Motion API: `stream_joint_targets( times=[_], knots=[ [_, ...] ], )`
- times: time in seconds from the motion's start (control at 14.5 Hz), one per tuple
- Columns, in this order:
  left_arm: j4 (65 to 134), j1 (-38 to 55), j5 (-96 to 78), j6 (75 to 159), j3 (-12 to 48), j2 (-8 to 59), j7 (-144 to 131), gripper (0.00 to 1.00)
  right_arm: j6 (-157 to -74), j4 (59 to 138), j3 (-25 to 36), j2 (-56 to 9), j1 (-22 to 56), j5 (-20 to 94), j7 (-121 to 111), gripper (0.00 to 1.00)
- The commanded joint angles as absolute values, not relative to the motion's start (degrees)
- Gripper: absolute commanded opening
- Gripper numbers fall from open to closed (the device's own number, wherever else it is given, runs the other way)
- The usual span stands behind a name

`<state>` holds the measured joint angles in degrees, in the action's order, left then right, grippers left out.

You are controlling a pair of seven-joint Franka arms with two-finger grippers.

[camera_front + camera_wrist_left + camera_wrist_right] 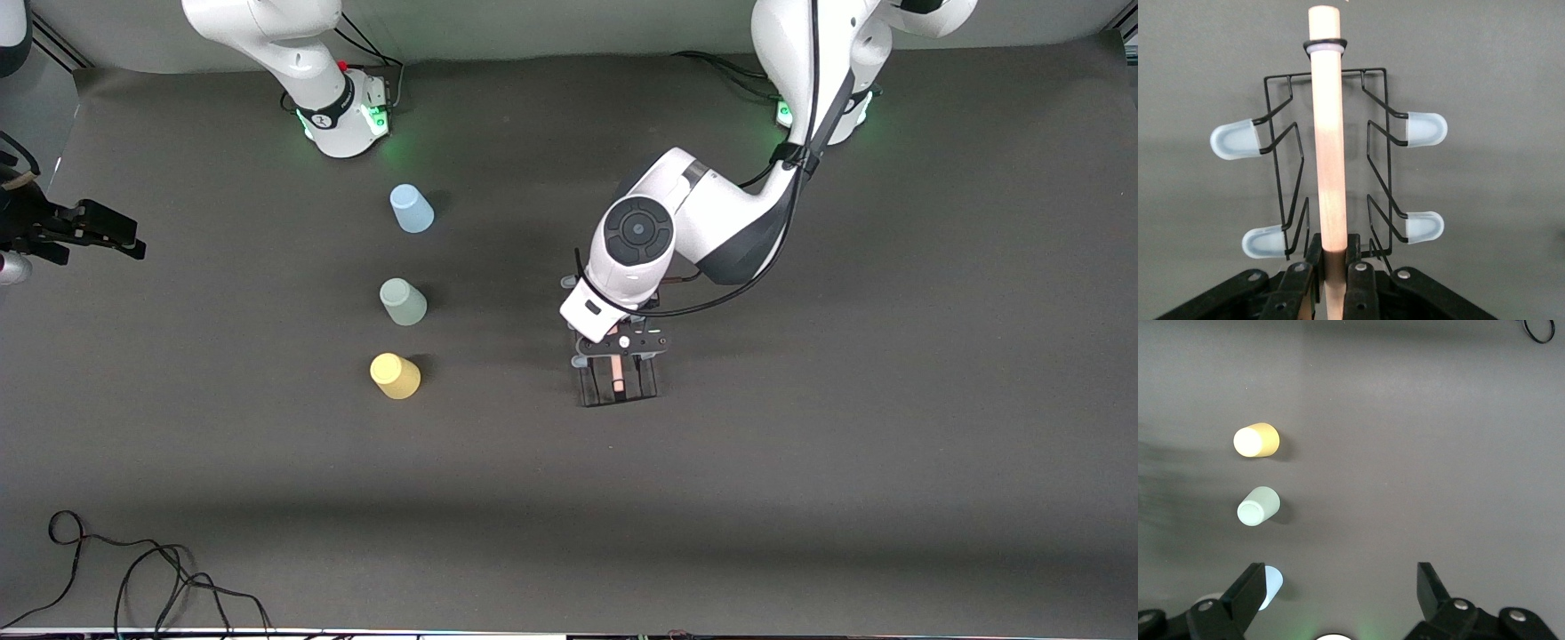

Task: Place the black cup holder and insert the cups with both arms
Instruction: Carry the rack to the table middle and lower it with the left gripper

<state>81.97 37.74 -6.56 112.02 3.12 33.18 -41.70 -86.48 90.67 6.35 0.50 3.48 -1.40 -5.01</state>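
The black cup holder (616,382) is at mid-table, and I cannot tell whether it rests on the mat. My left gripper (620,342) is shut on its wooden rod handle (1327,133). In the left wrist view my left gripper (1333,257) clamps the rod's end, with the pale-tipped prongs (1238,140) spread to both sides. Three cups stand upside down in a row toward the right arm's end: light blue (412,209), grey-green (403,301), yellow (395,375). My right gripper (124,238) is open and empty, high over the table's edge. The right wrist view (1338,587) shows the yellow (1256,441), grey-green (1258,505) and blue (1270,585) cups below.
Loose black cables (133,578) lie at the table's near edge toward the right arm's end. The dark mat (800,489) is bare around the holder and toward the left arm's end.
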Motion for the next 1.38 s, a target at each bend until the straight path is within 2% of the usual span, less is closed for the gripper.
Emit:
stream_joint_targets(
  times=[0.0, 0.21, 0.28, 0.35, 0.55, 0.9, 1.11, 1.31],
  knots=[
    [82.87, 38.85, -7.21, 111.45, 2.72, 32.35, -42.89, 0.00, -85.26, 89.91, 6.77, 0.70, 3.96, -1.50, -4.83, 1.00],
    [82.97, 39.20, -7.29, 112.06, 2.72, 32.52, -42.89, 0.01, -85.25, 89.82, 6.94, 0.79, 3.78, 1.75, -4.31, 1.00],
    [83.14, 39.29, -7.29, 112.84, 2.72, 32.52, -43.06, 0.36, -85.25, 90.17, 6.68, 0.53, 4.04, 2.02, -2.65, 0.99],
    [83.23, 39.81, -7.03, 112.94, 2.72, 32.61, -43.94, 0.99, -85.51, 90.70, 6.33, 0.27, 4.22, 2.11, 0.15, 0.99],
    [83.15, 40.08, -6.50, 112.85, 2.72, 32.52, -45.97, 1.00, -87.09, 92.89, 6.15, 0.09, 7.29, 2.29, 8.59, 0.99],
    [82.35, 36.84, -6.42, 111.71, 2.28, 28.31, -44.74, 1.00, -94.46, 102.11, 6.15, 1.05, 11.59, 3.60, 15.47, 1.00],
    [82.44, 32.27, -5.89, 109.09, 2.02, 24.53, -42.54, 1.00, -103.15, 108.09, 6.15, 1.23, 13.53, 3.60, 18.80, 1.00],
    [83.14, 28.05, 2.34, 105.32, 2.02, 21.02, -39.30, 1.00, -113.79, 111.88, 6.15, -1.92, 14.76, 3.69, 20.48, 1.00]
  ],
)
